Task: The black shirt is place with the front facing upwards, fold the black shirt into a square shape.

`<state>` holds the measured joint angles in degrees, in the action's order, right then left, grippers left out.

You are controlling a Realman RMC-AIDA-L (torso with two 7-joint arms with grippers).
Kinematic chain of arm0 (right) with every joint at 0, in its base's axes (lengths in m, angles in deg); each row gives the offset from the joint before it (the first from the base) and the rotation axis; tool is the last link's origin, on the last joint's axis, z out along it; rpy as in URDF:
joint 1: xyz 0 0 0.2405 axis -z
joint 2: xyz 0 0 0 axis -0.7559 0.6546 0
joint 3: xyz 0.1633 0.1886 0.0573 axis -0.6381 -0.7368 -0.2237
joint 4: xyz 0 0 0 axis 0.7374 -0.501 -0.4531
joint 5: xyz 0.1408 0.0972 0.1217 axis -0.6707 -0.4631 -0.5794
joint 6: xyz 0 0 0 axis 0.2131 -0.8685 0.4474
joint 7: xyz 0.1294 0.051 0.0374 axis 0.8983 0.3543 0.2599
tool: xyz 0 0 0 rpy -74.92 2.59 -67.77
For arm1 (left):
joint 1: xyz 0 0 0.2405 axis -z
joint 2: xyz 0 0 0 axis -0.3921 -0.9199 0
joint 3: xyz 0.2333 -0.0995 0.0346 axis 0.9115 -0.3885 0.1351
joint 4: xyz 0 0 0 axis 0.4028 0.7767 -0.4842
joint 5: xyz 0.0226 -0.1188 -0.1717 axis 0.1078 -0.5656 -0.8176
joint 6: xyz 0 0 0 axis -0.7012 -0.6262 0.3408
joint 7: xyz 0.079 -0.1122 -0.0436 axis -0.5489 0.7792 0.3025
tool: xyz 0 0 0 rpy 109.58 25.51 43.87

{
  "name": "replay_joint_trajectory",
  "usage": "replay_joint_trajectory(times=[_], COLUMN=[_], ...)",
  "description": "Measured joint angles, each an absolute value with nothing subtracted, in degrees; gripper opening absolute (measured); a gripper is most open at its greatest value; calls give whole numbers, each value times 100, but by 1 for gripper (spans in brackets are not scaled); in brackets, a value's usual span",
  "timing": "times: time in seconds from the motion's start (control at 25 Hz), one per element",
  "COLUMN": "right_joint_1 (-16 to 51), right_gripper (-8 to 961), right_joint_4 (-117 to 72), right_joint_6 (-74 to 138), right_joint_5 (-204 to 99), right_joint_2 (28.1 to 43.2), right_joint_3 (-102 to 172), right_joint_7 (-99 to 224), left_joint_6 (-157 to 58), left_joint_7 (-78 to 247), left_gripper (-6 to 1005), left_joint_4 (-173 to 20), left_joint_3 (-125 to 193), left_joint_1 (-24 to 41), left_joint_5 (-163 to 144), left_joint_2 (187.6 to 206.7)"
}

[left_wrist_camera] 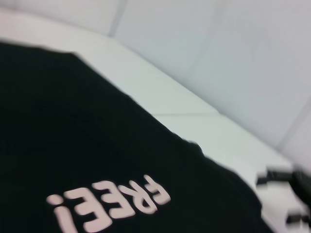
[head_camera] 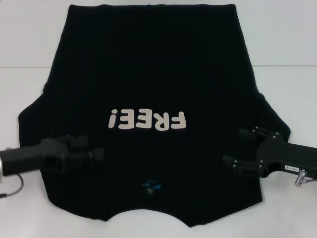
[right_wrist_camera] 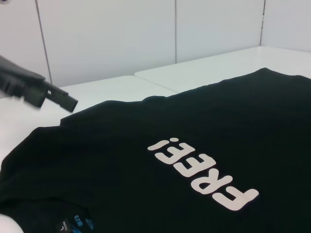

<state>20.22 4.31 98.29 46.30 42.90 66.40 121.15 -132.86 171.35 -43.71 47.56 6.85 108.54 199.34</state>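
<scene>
Nearest us: black shirt [head_camera: 148, 74], flat on the white desk [head_camera: 287, 44], front up, collar toward us, between our grippers. Left gripper [head_camera: 96, 159] and right gripper [head_camera: 233, 148]: fingers parted, empty, over its sleeves.

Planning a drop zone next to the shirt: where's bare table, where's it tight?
Bare white table lies beyond the black shirt at both far corners, flanking its hem, and in narrower strips outside each sleeve. It is tight near the collar: the left gripper and right gripper hang over the shirt's shoulders there.
</scene>
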Motion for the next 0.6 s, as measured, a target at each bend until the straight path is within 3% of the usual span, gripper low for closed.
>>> replay_joint_trajectory(times=[0.48, 0.6], right_joint_1=[2010, 2005], right_gripper=[936, 934], right_joint_4=[401, 372], right_joint_6=[9802, 9801], right_joint_5=[4621, 4621], right_joint_2=[4298, 4296], right_joint_3=[6644, 6642], right_joint_7=[12176, 12178], left_joint_6=[-12905, -12469], left_joint_7=[20919, 21649], left_gripper=[846, 846], left_joint_4=[-4358, -4354], left_joint_3=[4240, 4390], left_joint_1=[1021, 1044], left_joint_5=[11062, 11203], left_joint_2=[18988, 18857])
